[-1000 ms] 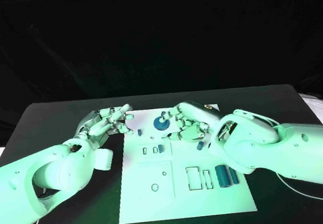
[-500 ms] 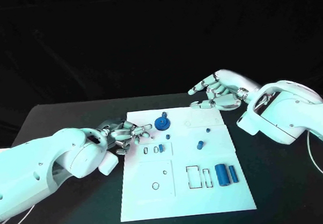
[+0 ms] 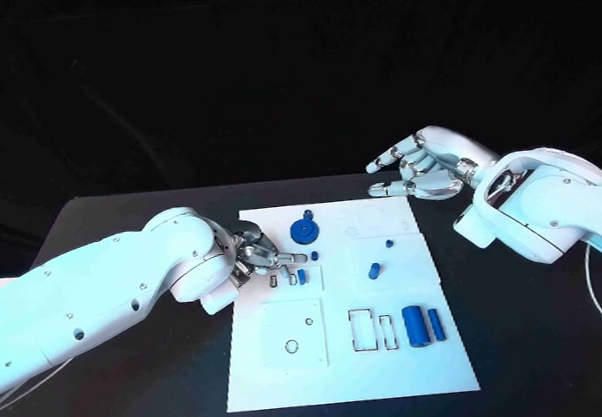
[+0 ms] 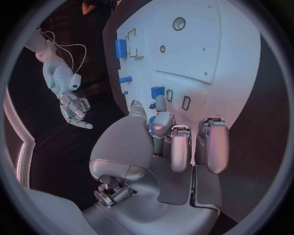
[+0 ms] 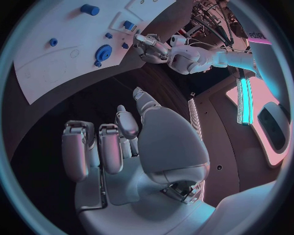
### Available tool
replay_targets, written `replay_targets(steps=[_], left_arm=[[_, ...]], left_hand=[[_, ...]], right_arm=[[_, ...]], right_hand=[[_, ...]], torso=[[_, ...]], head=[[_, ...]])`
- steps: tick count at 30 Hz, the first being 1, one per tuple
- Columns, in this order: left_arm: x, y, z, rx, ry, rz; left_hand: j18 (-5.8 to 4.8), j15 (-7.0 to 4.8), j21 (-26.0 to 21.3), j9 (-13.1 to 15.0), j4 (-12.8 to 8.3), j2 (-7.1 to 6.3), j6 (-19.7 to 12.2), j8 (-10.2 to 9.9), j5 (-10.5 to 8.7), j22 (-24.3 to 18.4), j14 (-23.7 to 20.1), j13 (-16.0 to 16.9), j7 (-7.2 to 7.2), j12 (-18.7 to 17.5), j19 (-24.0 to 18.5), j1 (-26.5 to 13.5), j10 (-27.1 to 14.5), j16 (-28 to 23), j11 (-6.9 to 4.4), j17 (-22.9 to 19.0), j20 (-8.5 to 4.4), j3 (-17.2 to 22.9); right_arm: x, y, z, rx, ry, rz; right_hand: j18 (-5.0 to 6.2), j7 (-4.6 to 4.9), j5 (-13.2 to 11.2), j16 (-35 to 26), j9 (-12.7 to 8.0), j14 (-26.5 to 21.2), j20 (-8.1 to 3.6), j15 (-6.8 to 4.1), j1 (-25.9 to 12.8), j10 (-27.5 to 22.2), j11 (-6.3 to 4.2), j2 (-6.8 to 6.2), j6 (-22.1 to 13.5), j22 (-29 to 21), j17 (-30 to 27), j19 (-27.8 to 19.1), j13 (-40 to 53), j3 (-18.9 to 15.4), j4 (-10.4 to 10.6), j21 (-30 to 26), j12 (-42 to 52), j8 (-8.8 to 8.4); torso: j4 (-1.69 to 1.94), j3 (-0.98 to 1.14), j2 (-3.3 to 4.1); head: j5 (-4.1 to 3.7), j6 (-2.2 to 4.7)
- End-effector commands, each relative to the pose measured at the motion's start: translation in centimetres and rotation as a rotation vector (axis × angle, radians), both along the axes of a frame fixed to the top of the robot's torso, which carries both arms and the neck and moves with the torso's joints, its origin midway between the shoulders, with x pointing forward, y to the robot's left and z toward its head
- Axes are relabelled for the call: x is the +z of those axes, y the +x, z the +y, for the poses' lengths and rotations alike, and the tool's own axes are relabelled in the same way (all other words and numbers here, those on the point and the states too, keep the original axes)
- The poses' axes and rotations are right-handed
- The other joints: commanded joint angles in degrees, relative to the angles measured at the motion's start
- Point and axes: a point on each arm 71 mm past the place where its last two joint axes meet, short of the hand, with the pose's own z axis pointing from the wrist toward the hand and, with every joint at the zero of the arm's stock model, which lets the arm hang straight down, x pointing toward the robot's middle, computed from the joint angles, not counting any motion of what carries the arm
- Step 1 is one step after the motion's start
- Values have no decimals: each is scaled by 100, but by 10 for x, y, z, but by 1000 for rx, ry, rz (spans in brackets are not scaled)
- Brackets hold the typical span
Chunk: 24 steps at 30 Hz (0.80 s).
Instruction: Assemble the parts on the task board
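Beside the task board [image 3: 350, 364], left hand [image 3: 259, 253] fingers near a blue part [image 4: 152, 126]; right hand [image 3: 421, 169] spread.

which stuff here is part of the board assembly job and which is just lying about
Part of the job:
- task board
- blue gear
- large blue cylinder
- small blue parts
- left hand, fingers at the board's left edge
- right hand, holding nothing

Lying about:
- black table

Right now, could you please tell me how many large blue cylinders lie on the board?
2 cylinders: one, a thinner one beside it, at the board's near right. None seems hidden.
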Motion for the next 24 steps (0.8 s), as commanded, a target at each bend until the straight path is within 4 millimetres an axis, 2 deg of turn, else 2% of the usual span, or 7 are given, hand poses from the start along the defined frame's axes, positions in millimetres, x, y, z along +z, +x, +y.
replay_targets(steps=[1, 8, 19, 24], left_arm=[[0, 4, -3, -49, 135, 11], [2, 10, -15, -90, 208, -11], [3, 14, -24, -119, 259, -17], [3, 16, -25, -124, 277, -16]], left_hand=[[-70, -43, 35, 79, 3, -3, -66, 54, -20, 604, 603, 18, -7, 33, 206, -69, 17, 17, -18, 1506, -33, -62], [-85, -49, 75, 163, 0, -7, -117, 110, -29, 677, 603, 67, -12, 72, 237, -95, 32, 17, -24, 1506, -40, -107], [-89, -53, 86, 230, -11, 17, -152, 155, -28, 699, 603, 83, -17, 85, 245, -64, 33, 17, -28, 1506, -45, -114], [-89, -54, 87, 248, -14, 24, -163, 166, -28, 701, 603, 84, -18, 85, 245, -51, 31, 17, -29, 1506, -46, -115]], right_arm=[[-3, 1, 1, 6, -9, 33], [-4, 1, 2, 4, -18, 40], [-6, 3, 4, 7, -23, 46], [-6, 3, 4, 7, -24, 47]], right_hand=[[-40, -4, 34, -21, 9, 460, 36, 18, 39, -11, -9, -1, 30, 239, 797, 43, -2, -20, -8, -18, 9, 24], [-39, -6, 39, -22, 10, 459, 36, 18, 32, -12, -9, 0, 36, 236, 796, 42, -6, -27, -3, -20, 7, 28], [-39, -6, 39, -22, 10, 459, 36, 18, 32, -12, -9, 0, 36, 236, 796, 42, -6, -27, -3, -20, 7, 28], [-38, -7, 46, -26, 10, 458, 35, 17, 21, -10, -10, 0, 41, 229, 788, 38, -7, -38, 4, -23, 8, 30]], torso=[[5, -4, 4], [-11, -3, 9], [-1, -1, 4], [5, -8, 1]], head=[[23, 3], [34, -16], [26, -57], [19, -78]])
